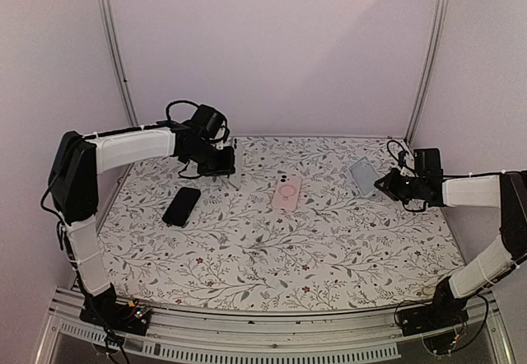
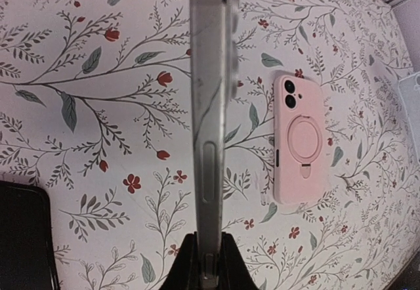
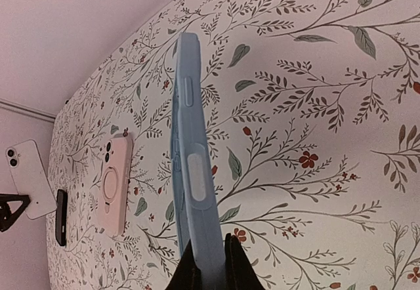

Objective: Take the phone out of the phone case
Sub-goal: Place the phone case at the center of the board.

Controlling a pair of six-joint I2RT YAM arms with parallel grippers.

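Note:
My left gripper [image 2: 210, 239] is shut on the bottom end of a bare silver-white phone [image 2: 210, 106], held edge-on above the floral mat at the back left [image 1: 216, 160]. The phone also shows in the right wrist view [image 3: 29, 178]. My right gripper [image 3: 209, 245] is shut on one end of a light blue phone case [image 3: 190, 159], held edge-on above the mat at the back right [image 1: 363, 175]. From the side I cannot tell whether the case is hollow. The two grippers are far apart.
A pink phone case with a ring stand [image 1: 286, 193] lies flat mid-mat, also in the left wrist view [image 2: 298, 139]. A black phone [image 1: 181, 206] lies flat at the left. Metal frame posts and lilac walls enclose the back and sides.

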